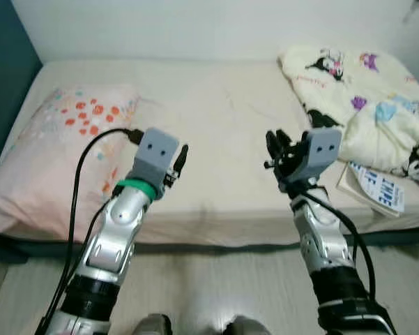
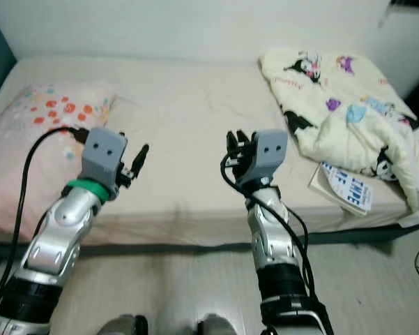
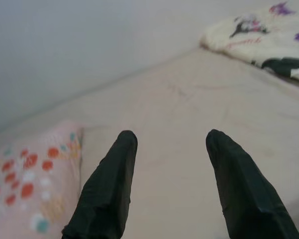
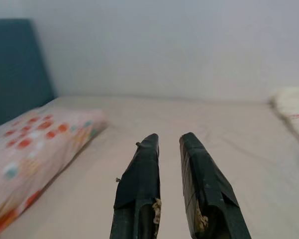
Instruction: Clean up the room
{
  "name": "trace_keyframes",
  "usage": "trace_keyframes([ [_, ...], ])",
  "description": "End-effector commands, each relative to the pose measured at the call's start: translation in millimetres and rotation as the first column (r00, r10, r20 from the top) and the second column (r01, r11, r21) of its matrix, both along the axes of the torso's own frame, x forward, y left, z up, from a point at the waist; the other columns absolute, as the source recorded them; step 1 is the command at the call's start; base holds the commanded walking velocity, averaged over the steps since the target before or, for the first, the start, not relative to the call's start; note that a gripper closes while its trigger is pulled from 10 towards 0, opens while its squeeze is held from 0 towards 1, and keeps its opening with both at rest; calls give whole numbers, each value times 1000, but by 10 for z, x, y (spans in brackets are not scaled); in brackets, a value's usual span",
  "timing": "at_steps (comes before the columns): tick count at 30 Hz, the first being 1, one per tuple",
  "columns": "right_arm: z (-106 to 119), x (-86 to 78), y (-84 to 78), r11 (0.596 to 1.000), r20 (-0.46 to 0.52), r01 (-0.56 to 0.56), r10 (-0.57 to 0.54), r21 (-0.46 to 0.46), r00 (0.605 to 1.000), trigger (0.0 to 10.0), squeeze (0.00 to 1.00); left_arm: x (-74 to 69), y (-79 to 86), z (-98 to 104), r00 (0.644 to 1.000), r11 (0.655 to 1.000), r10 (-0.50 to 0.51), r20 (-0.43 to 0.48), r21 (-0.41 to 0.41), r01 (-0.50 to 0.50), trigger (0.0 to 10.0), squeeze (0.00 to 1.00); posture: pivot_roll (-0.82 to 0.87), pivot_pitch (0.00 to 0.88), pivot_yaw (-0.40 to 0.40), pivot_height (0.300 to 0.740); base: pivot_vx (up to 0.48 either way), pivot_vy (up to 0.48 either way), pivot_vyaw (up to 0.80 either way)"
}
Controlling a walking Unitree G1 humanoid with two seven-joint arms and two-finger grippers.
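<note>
A beige bed (image 1: pixel 216 105) stretches across the view. A pink pillow (image 1: pixel 63 153) with red and orange flowers lies at its left end. A crumpled cream blanket (image 1: pixel 366 98) printed with cartoon figures is heaped at the right end, and a book (image 1: pixel 378 185) lies beside it near the front right corner. My left gripper (image 1: pixel 183 152) hovers open over the bed's front edge, just right of the pillow, holding nothing. My right gripper (image 1: pixel 273 143) is raised over the front edge left of the blanket, its fingers (image 4: pixel 148 149) almost together with nothing between them.
A dark teal headboard (image 1: pixel 3 77) stands at the far left and a white wall (image 1: pixel 195 28) runs behind the bed. Pale wood floor (image 1: pixel 216 279) lies between me and the bed. The middle of the mattress is bare sheet.
</note>
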State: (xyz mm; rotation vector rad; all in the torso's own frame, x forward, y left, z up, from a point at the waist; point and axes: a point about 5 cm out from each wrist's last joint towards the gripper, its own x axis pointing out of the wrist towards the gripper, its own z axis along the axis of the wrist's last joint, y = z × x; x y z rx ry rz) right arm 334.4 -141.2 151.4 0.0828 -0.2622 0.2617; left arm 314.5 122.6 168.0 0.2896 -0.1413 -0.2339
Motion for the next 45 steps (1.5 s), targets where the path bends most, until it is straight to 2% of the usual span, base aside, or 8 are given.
trace_keyframes([
  [1, -9, -7, -57, 1000, -5, 19, -19, -3, 1000, 10000, 0, -8, -32, -31, 1000, 1000, -8, -13, 8, 8, 10000, 0, 8, 24, 9, 718, 0, -442, 0],
  [38, -34, -32, -54, 1000, -17, 27, -27, 8, 999, 10000, 0, -2, -34, -32, 1000, 1000, -15, -22, 10, 15, 10000, 0, 8, 32, 18, 718, 0, -429, 0],
  [45, -31, -28, -52, 1000, -16, 28, -28, 9, 999, 10000, 0, 49, -26, -15, 999, 999, 31, -32, -12, -31, 10000, 0, 8, 31, 19, 718, 0, -103, 0],
])
